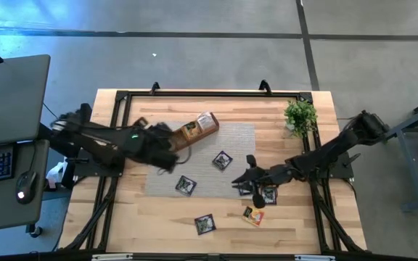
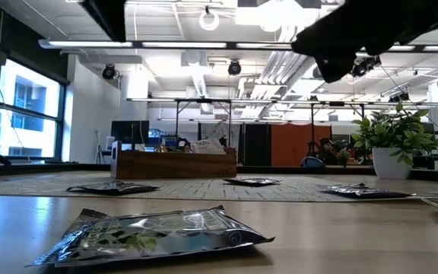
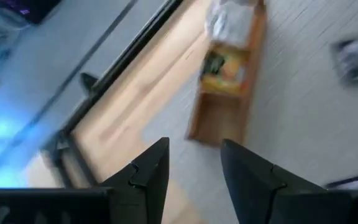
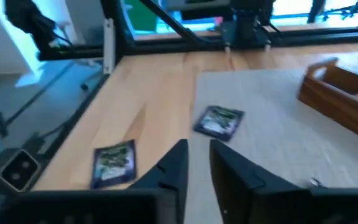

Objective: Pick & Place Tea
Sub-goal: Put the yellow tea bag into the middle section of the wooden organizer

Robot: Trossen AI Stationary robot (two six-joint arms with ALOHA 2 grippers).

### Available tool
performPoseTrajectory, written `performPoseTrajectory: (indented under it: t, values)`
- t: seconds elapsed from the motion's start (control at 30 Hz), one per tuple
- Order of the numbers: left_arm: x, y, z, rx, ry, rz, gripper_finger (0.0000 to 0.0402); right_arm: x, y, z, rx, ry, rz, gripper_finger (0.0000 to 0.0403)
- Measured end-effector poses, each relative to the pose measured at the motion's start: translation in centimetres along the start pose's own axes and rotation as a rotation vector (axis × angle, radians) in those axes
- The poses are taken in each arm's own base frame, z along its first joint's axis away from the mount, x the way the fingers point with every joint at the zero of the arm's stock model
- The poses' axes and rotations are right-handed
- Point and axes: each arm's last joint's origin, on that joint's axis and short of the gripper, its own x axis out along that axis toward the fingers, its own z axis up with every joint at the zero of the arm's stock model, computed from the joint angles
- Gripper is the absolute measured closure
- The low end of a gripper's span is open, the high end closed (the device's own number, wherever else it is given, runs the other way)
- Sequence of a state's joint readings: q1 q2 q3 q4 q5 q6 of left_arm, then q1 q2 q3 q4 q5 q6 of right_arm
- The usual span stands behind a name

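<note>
Right hand (image 1: 247, 181) slightly parted, empty, above sachets (image 1: 267, 194); left hand (image 1: 170, 154) spread beside tray (image 1: 197, 127).

Loose tea on the worktop (image 1: 158, 217), counted from the high view: 6 pcs.
- dark grey-green sachets (image 1: 222, 160): 5. 3 lie on the grey mat (image 1: 238, 138), 1 on bare wood nr the front edge, 1 on bare wood just off the mat's front-right corner, partly hidden by the arm.
- yellow-red sachet (image 1: 252, 215): 1, on bare wood twd the front edge, right of centre.

More packs sit inside the tray (image 1: 194, 130), white-orange and yellow ones; no. can't be told.

Other items: tray x1, mat x1, potted plant (image 1: 300, 116) x1 at the back-right corner.

Arms x2, 1 gripper ea.: left gripper (image 3: 194, 146), right gripper (image 4: 197, 146), 2 fingers per gripper.
</note>
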State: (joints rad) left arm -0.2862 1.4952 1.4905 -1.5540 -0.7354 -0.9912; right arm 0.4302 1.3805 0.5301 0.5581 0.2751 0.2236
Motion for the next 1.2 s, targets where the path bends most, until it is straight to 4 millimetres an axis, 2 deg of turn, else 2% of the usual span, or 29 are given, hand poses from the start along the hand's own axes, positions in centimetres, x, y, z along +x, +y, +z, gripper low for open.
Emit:
performPoseTrajectory:
  t: [0.07,0.17,0.27,0.37,0.5,0.63,0.8,0.97,1.2]
  values:
    - [0.0,0.8,-1.9,-0.045,0.009,0.007,0.0259,0.6,0.3,-0.3,-0.017,0.001,0.017,0.0313]
    - [0.6,0.9,-4.8,-0.101,-0.012,-0.032,0.0259,2.1,1.0,-0.6,-0.033,0.042,0.064,0.028]
    - [2.2,0.8,-7.8,-0.128,0.009,-0.035,0.0259,4.0,1.9,-0.4,-0.083,0.111,0.158,0.0257]
    - [3.8,0.4,-10.2,-0.16,0.029,-0.052,0.0259,5.6,3.1,0.1,-0.209,0.197,0.277,0.0246]
    - [6.0,-0.2,-12.5,-0.2,0.099,-0.055,0.0259,6.2,4.4,0.6,-0.266,0.424,0.397,0.0248]
    - [7.1,-0.9,-13.5,-0.225,0.121,-0.091,0.0259,5.9,4.5,0.1,-0.177,0.651,0.348,0.0257]
    - [7.1,-1.4,-13.3,-0.204,0.092,-0.146,0.0259,5.5,3.8,-2.7,-0.152,0.828,0.309,0.0256]
    - [6.9,-1.5,-13.0,-0.182,0.068,-0.157,0.0259,5.8,2.7,-4.8,-0.164,0.889,0.276,0.0258]
    - [6.9,-1.5,-13.0,-0.158,0.058,-0.156,0.0259,6.2,2.0,-5.9,-0.193,0.924,0.296,0.0271]
